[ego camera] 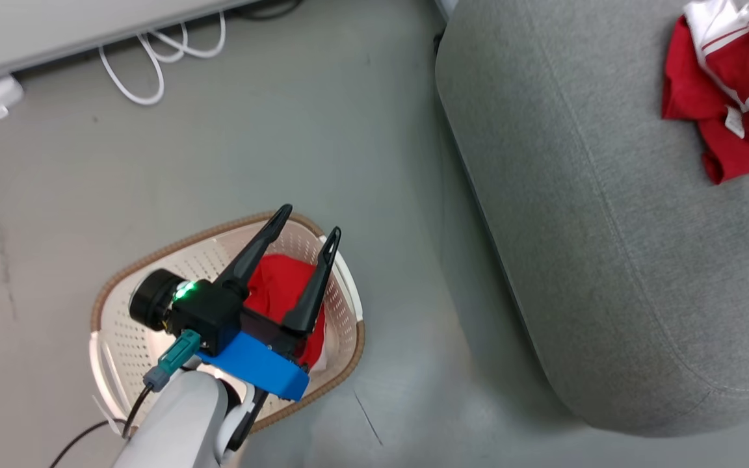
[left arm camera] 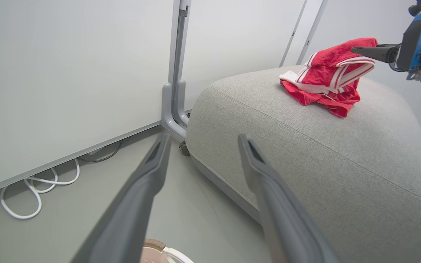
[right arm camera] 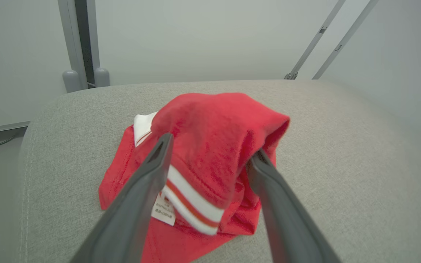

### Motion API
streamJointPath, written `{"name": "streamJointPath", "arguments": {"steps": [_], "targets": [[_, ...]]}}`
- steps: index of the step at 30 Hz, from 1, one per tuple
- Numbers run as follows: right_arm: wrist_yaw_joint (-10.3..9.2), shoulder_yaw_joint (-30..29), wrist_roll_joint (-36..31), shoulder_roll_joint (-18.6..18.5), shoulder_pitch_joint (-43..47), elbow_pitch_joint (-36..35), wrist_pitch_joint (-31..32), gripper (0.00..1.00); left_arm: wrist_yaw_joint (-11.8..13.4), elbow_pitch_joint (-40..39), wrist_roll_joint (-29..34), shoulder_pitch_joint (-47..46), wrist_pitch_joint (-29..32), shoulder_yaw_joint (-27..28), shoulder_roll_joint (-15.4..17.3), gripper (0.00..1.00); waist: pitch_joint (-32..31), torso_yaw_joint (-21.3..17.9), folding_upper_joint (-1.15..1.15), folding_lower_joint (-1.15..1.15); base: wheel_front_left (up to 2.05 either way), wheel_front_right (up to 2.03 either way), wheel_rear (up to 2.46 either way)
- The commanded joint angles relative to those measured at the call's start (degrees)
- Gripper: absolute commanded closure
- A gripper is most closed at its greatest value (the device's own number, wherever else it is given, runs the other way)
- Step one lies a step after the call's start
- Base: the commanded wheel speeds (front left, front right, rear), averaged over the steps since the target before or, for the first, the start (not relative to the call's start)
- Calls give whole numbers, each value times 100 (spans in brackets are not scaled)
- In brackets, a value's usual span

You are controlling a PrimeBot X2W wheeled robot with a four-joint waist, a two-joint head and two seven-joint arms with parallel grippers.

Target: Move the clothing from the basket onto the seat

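One red garment is laid on the seat at 2 o'clock, a 2nd garment in the basket at 7 — 2 garments, 1 basket, 1 seat counted. The L gripper is held spread & empty over the basket. The R gripper is parted w/ cloth bunched between its fingers — if snagged on pull-back, that garment could be dragged off.

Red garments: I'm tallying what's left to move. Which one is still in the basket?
The red garment beneath the left gripper, inside the basket. The striped garment already lies on the seat.
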Motion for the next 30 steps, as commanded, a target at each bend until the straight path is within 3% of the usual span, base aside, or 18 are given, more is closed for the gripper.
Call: {"name": "streamJointPath", "arguments": {"steps": [1, 9, 17, 22, 30], "targets": [[-4, 37, -48, -12, 139, 46, -23, 0, -23, 40, -30, 139, -20, 71, -35, 0, -323, 39, 0, 0, 0, 0, 0], [-4, 385, -124, -67, 566, 107, -91, 0, -23, 249, -118, 534, -19, 337, -310, 0, -1147, 229, 0, 0, 0, 0, 0], [-4, 943, 140, 186, 1416, -247, -458, 0, -15, 410, -116, 1011, -20, 831, -526, 0, -1841, 551, 0, 0, 0, 0, 0], [-4, 1233, 507, 498, 2253, -1027, -593, 0, 32, 422, -42, 1352, -19, 1160, -598, 0, -2172, 816, 0, 0, 0, 0, 0], [-4, 1530, 890, 1024, 3773, -2895, -394, 0, 57, 408, 94, 1798, -19, 1690, -628, 0, -2500, 1182, 0, 0, 0, 0, 0]]}}
